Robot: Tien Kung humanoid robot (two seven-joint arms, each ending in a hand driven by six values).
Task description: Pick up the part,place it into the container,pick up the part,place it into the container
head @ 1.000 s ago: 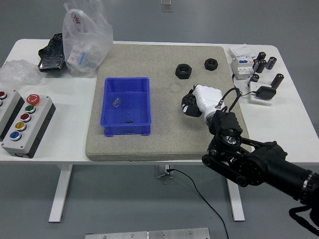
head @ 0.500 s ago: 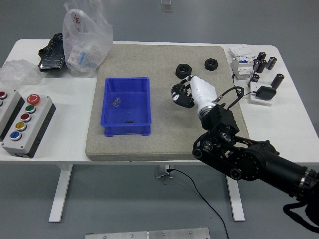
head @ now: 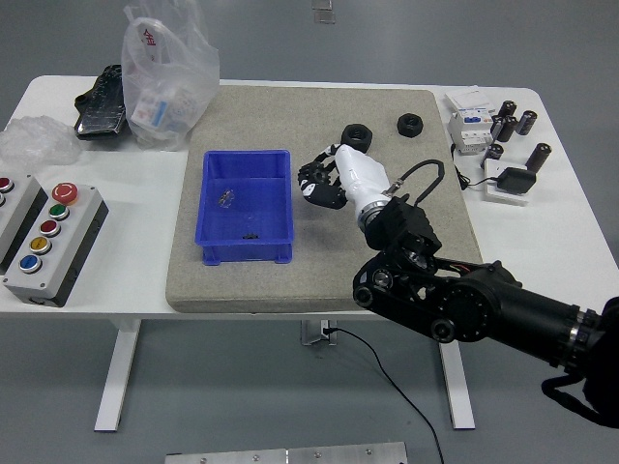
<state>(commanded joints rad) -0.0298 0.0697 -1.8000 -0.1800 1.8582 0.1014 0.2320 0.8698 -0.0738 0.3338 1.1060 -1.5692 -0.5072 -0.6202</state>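
Observation:
My right hand (head: 319, 184), white with black fingers, hovers over the grey mat just right of the blue container (head: 247, 205). Its fingers are curled around a small black part that they mostly hide. The black forearm comes in from the lower right. Two black nuts lie on the mat behind the hand: one (head: 360, 130) partly covered by the wrist, the other (head: 410, 124) farther right. The container holds a few tiny bits on its floor. The left arm is out of sight.
A button box (head: 46, 237) sits at the left edge. At the back left are a plastic bag (head: 164, 82) and a black object (head: 102, 101). Black cylinders (head: 513, 124), a white device (head: 469, 126) and a black-topped block (head: 511, 182) fill the right side.
My right hand has travelled left and a little toward the table's far side across the mat, from mid-right to next to the container, fingers still curled.

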